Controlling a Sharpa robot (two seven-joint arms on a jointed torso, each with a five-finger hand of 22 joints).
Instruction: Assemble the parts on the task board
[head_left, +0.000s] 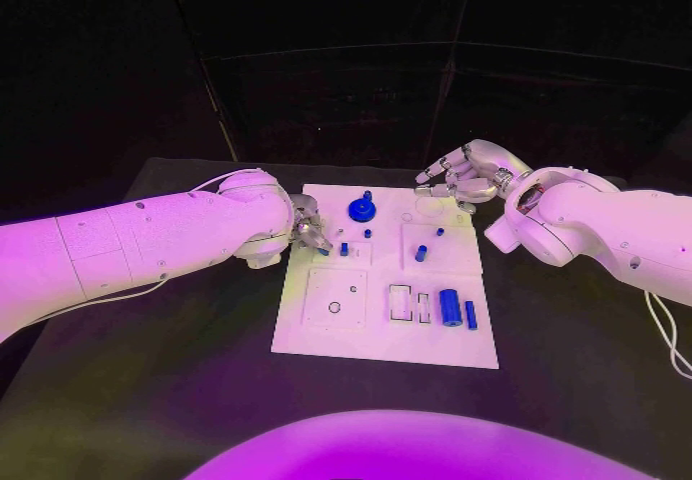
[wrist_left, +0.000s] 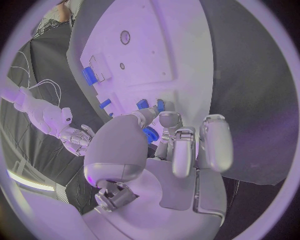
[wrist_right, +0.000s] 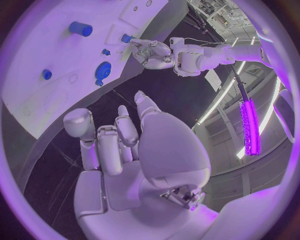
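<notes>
Black surface carries white rectangular task board; small blue plastic parts lie unassembled.
Left hand fingers at small blue peg, grasp indeterminate; right hand fingers spread, empty. Risk: peg slips.

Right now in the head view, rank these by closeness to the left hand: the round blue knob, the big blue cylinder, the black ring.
1. Round blue knob, board's far end, beside the left hand.
2. Black ring, near-left area.
3. Big blue cylinder, near-right area.

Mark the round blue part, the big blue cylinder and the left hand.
round blue part (head_left: 361, 209), head view, centre of its disc
big blue cylinder (head_left: 450, 306), head view, middle of its body
left hand (head_left: 307, 233), head view, middle of the hand
</notes>
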